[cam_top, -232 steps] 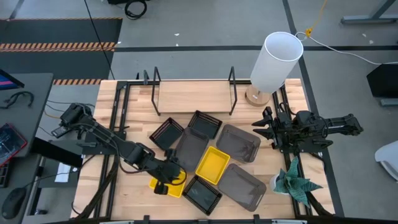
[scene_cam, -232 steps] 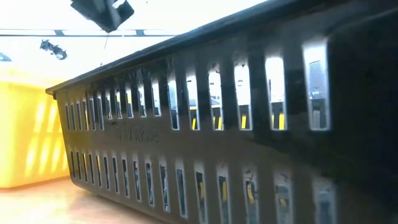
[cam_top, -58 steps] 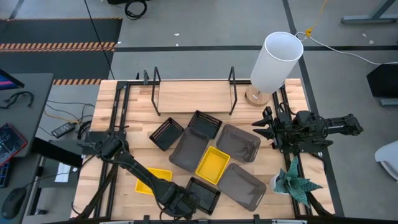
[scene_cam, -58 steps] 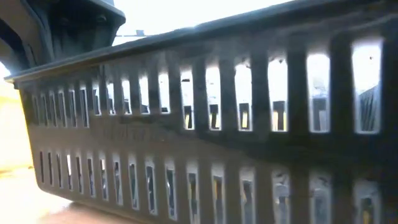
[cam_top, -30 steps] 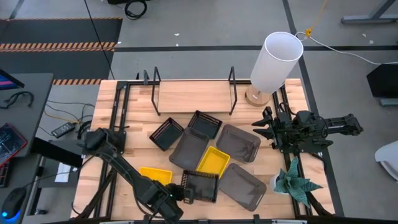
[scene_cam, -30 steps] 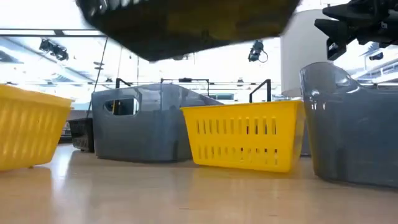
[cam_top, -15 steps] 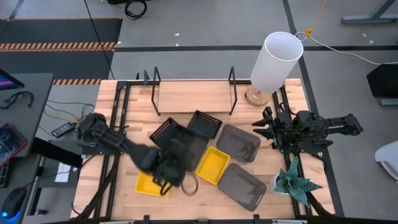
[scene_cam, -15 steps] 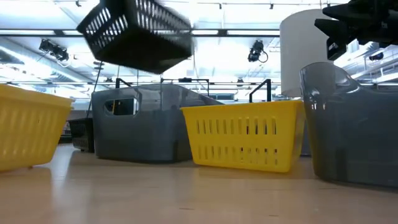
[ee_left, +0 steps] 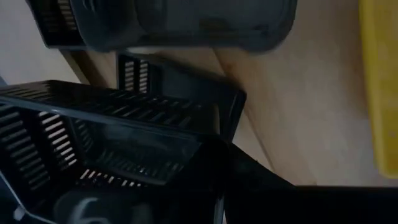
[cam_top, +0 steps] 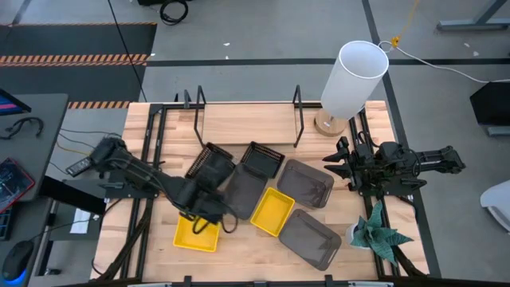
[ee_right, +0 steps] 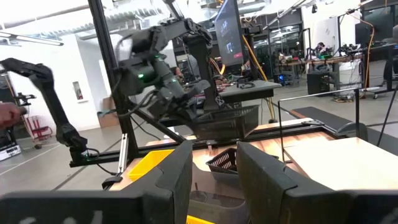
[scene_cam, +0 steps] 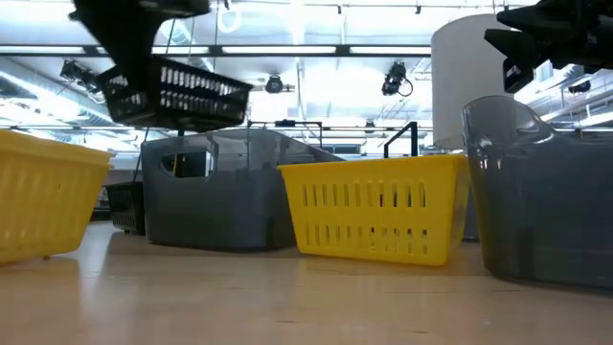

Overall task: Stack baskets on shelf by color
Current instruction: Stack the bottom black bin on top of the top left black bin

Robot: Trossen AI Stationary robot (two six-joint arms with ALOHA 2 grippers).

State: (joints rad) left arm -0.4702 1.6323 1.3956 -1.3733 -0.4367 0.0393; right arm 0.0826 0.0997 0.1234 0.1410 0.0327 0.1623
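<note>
My left gripper [cam_top: 199, 195] is shut on a small black mesh basket [scene_cam: 174, 94], carried in the air over another black basket [ee_left: 180, 78] left of the table's middle. A third black basket [cam_top: 263, 159] lies on the table below the shelf [cam_top: 247, 123], a light wood plank between black wire uprights. Two yellow baskets [cam_top: 272, 211] [cam_top: 195, 235] and three dark grey ones [cam_top: 243, 191] [cam_top: 307, 182] [cam_top: 309, 239] rest on their bottoms on the table. My right gripper [ee_right: 214, 180] is open and empty at the table's right side [cam_top: 335, 167]. My left gripper holds the black mesh basket by its wall at the rim [scene_cam: 129, 72], coming from above. Its own dark body hides how the fingers [ee_left: 255, 186] sit on the wall. The basket hangs below the gripper, tilted and clear of the table.
A white cylinder lamp [cam_top: 351, 80] stands at the far right next to the shelf. A green paper plant [cam_top: 378, 231] stands at the near right. Bare wood [cam_top: 239, 255] lies along the near edge.
My left gripper has carried the black mesh basket from the table's near edge toward the far and left side. The basket has tipped on the way. It now hangs over the black basket left of the middle.
</note>
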